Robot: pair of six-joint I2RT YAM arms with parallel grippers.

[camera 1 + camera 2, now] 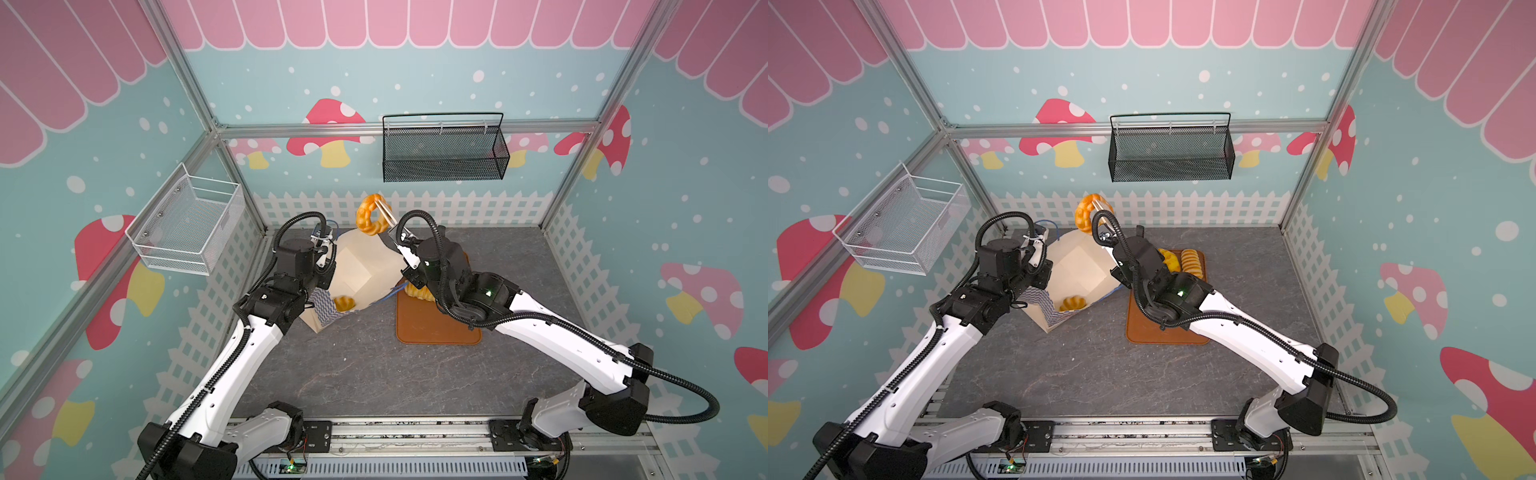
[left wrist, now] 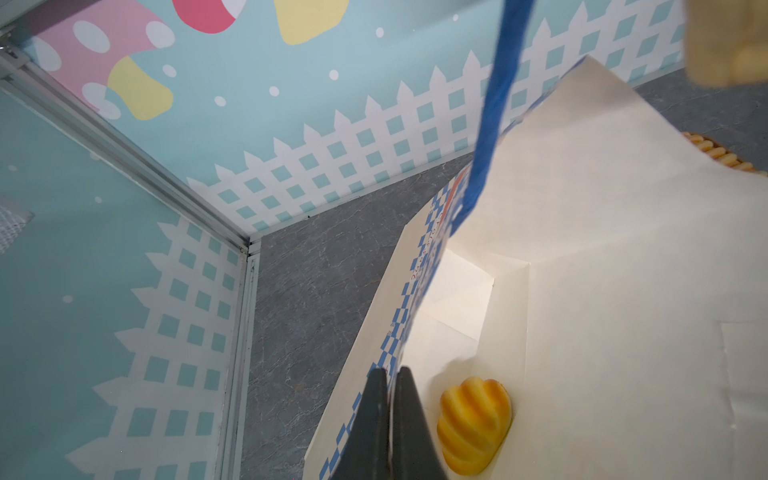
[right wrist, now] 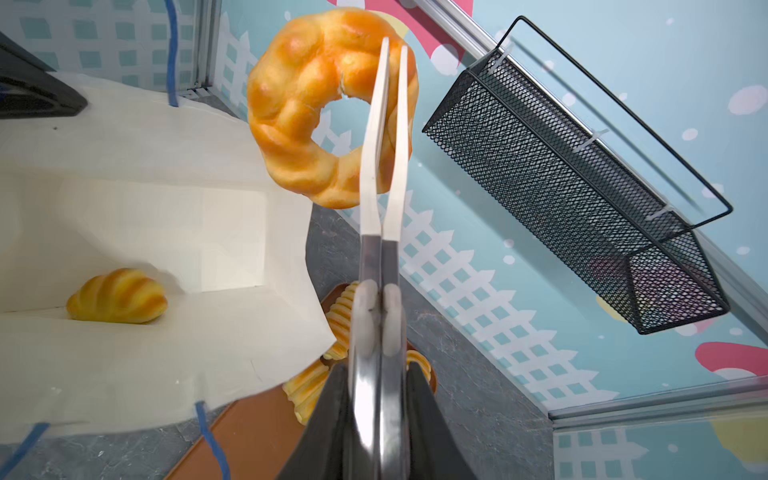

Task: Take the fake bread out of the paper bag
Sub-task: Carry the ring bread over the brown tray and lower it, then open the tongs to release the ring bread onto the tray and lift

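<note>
- Right gripper (image 3: 376, 374): its fingers are pressed onto the handles of metal tongs (image 3: 371, 199). The tong blades pinch 1 side of the ring doughnut (image 3: 291, 108). The doughnut hangs in the air above the far rim of the paper bag (image 1: 353, 270), outside it and touching nothing but the blades.
- Left gripper (image 2: 390, 386): its fingers are pressed together on the bag's checkered rim, holding the mouth open (a blue cord handle (image 2: 494, 104) crosses close to this wrist's lens).
- Paper bag: it sits tipped on the grey table (image 1: 374, 374) with its mouth turned up toward the camera head. 1 ridged, croissant-like piece (image 2: 473, 428) lies in a lower corner and is the only bread seen inside.
- Brown tray (image 1: 1167, 332): it lies just beside the bag on the right arm's side and carries bread that is out of the bag. At least 2 pieces (image 1: 1192, 262) show at its far end in a top view. The right arm covers part of the tray, so the full count cannot be told.
- Progress (a judgement): the task looks well past its midpoint.
  - Done: the tray pieces are out of the bag, and the doughnut is clear of it.
  - Left: setting the doughnut down, most likely on the tray, and fetching the 1 piece visible in the bag.
  - Unknown: the left arm hides part of the bag's interior, so it cannot be told whether more bread lies there.
</note>
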